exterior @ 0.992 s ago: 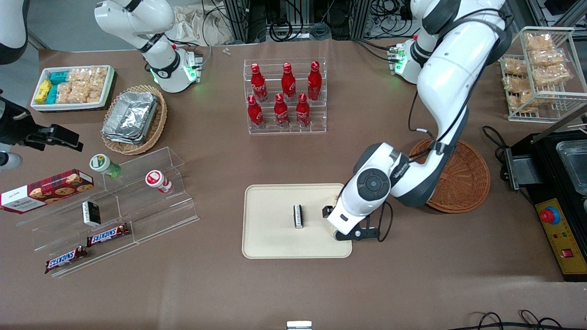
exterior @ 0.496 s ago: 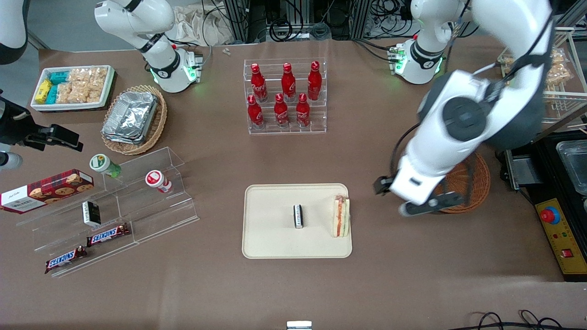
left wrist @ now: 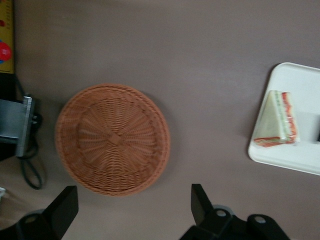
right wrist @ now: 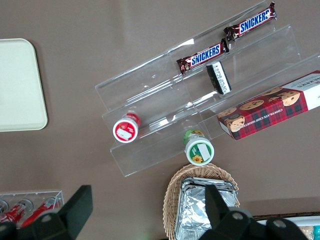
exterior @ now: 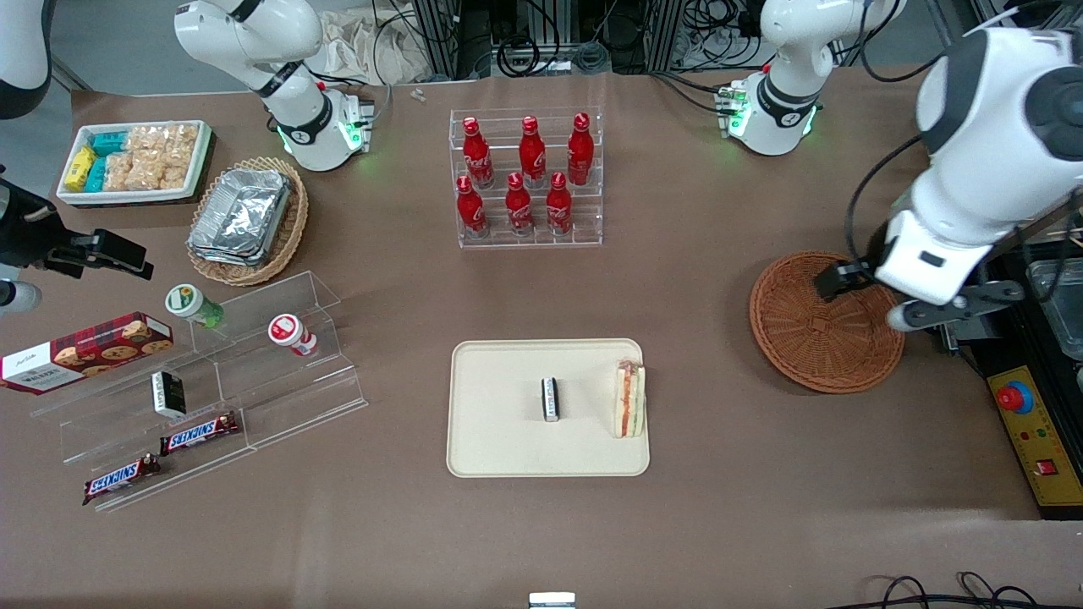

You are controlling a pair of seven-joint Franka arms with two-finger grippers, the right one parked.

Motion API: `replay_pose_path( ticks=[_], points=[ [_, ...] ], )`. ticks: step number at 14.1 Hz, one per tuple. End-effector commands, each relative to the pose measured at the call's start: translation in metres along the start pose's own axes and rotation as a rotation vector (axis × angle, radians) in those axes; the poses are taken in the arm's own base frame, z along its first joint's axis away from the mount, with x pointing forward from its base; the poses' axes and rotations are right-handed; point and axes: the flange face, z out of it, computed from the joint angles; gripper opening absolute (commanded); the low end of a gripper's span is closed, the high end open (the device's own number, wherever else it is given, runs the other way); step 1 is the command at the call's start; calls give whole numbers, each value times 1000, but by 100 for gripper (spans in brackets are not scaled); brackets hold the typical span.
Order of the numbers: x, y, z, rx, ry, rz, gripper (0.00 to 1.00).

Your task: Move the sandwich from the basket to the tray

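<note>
The sandwich [exterior: 629,399] [left wrist: 276,120] lies on the cream tray [exterior: 508,440] [left wrist: 300,160], at the tray's edge nearest the working arm, with its layered cut edge showing. The reddish-brown wicker basket [exterior: 812,338] [left wrist: 112,137] holds nothing. My left gripper [exterior: 867,298] [left wrist: 132,192] hangs high over the basket's rim toward the working arm's end. It is open with nothing between its fingers.
A small black-and-white packet [exterior: 551,398] also lies on the tray. A rack of red bottles [exterior: 526,178] stands farther from the front camera. A black machine with a red button [exterior: 1028,397] sits beside the basket. The acrylic snack shelf [exterior: 211,381] is toward the parked arm's end.
The gripper left the sandwich on the tray, rose, and swung away to above the basket at the working arm's end. The sandwich has stayed put.
</note>
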Motion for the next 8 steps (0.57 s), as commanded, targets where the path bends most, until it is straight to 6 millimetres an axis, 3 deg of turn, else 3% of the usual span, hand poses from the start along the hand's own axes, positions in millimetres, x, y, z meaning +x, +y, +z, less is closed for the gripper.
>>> replay_pose_path(
  ticks=[1,7,8],
  points=[
    [3,-28,4,-7,-21,21,100],
    [12,-139,-10,6,-31,68,100],
    [11,-148,-12,4,-30,82,100]
  ],
)
